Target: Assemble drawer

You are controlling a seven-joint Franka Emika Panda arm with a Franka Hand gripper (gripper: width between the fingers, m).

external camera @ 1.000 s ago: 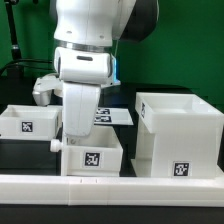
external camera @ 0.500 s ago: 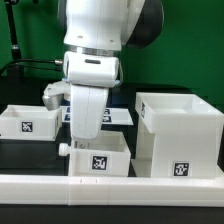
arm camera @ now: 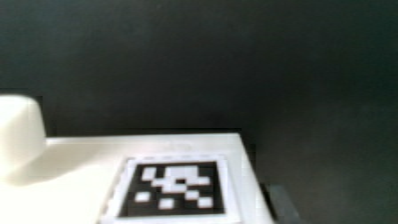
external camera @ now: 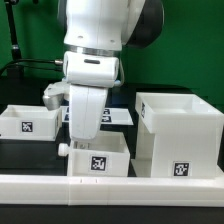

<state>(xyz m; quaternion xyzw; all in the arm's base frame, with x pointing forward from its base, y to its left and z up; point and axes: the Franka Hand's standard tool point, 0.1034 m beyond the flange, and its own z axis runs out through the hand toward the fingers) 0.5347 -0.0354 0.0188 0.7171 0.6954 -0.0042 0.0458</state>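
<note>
Three white drawer parts are out on the black table [external camera: 22,155]: one casing and two trays. The tall hollow casing [external camera: 180,125] stands at the right of the frame. The first tray [external camera: 28,120] sits at mid left. The second tray [external camera: 98,158] is at lower centre, just beside the casing, its knob [external camera: 63,149] poking left. Each part shows one square tag on its front, three in all.

The single gripper [external camera: 85,128] hangs right at the second tray's left wall. Its fingertips are hidden, so I cannot tell whether they are wide or narrow. The marker board [external camera: 120,115] lies behind. The wrist view catches one tag [arm camera: 175,188] on a white surface.
</note>
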